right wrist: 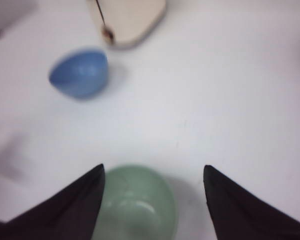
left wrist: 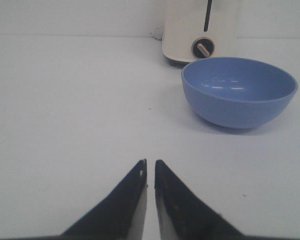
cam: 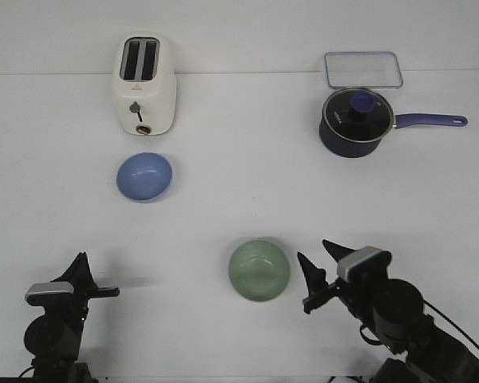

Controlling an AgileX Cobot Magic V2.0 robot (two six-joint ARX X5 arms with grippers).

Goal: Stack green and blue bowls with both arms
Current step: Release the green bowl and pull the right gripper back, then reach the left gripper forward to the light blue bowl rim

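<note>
The periwinkle blue bowl [cam: 144, 176] stands upright on the white table, just in front of the toaster; it also shows in the left wrist view [left wrist: 239, 91] and the right wrist view [right wrist: 80, 73]. The sage green bowl [cam: 259, 270] stands upright at the front centre; it also shows in the right wrist view [right wrist: 136, 204]. My left gripper [cam: 112, 291] is shut and empty at the front left [left wrist: 150, 162], well short of the blue bowl. My right gripper [cam: 317, 257] is open and empty [right wrist: 154, 171], just right of the green bowl, not touching it.
A cream toaster [cam: 144, 83] stands at the back left. A dark navy saucepan [cam: 356, 121] with glass lid and long handle stands at the back right, with a clear rectangular lid [cam: 363, 69] behind it.
</note>
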